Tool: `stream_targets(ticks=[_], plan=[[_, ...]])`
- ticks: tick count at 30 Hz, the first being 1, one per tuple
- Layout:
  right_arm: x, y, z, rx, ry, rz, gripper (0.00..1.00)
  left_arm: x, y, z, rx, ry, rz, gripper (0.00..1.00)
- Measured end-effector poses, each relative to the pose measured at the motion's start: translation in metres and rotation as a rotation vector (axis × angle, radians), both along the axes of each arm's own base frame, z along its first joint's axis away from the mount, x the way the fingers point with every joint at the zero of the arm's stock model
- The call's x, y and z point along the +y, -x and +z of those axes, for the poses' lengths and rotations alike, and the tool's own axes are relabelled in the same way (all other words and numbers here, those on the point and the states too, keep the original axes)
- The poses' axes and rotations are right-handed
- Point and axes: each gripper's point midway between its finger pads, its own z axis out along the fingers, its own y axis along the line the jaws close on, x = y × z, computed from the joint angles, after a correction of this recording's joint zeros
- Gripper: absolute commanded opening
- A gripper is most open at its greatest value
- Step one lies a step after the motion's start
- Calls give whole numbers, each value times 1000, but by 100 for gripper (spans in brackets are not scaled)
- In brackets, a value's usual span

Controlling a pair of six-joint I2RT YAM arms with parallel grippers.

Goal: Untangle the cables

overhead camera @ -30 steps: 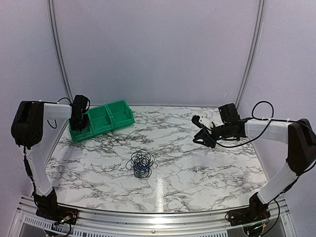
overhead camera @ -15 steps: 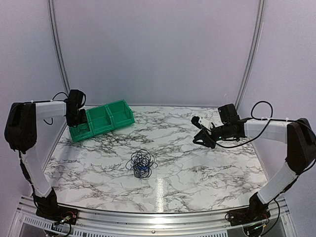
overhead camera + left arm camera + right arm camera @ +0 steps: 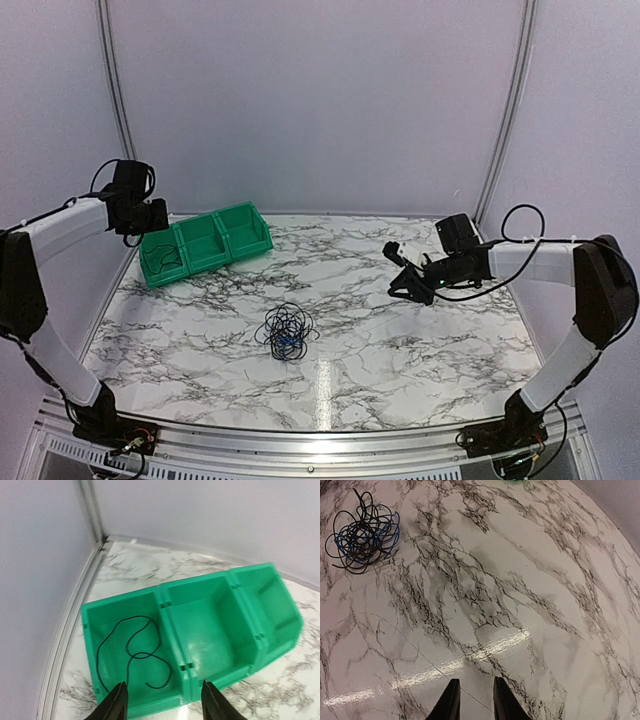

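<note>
— Left wrist view: how does the left pincer (image 3: 162, 702) stand?
— Spread wide, empty. Just below and ahead of it, a loose black cable (image 3: 131, 654) lies in the end compartment of the green bin (image 3: 170, 630).
— And the right pincer (image 3: 474, 700)?
— Narrow gap, gripping nothing, above the desk (image 3: 530, 590). The tangle of cables (image 3: 362, 540) sits well ahead, to its left.

Loose black-and-blue tangle of cables (image 3: 286, 334) lies on marble table (image 3: 420, 350), centre-left, well apart from both arms. A green bin (image 3: 228, 236) with three compartments sits at back-left, with a thin dark wire (image 3: 165, 258) in the leftmost compartment. Raised above the bin's left end: left gripper (image 3: 148, 214), jaws unreadable. Over the table's right side: right gripper (image 3: 398, 268), pointing left, fingers apart.
</note>
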Motion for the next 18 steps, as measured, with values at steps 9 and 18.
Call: stream_targets(ticks=[9, 18], plan=[[12, -12, 24, -9, -23, 14, 25, -137, 53, 57, -220, 23, -523, 99], [85, -15, 78, -52, -110, 150, 25, -162, 80, 4, -171, 25, -630, 99]])
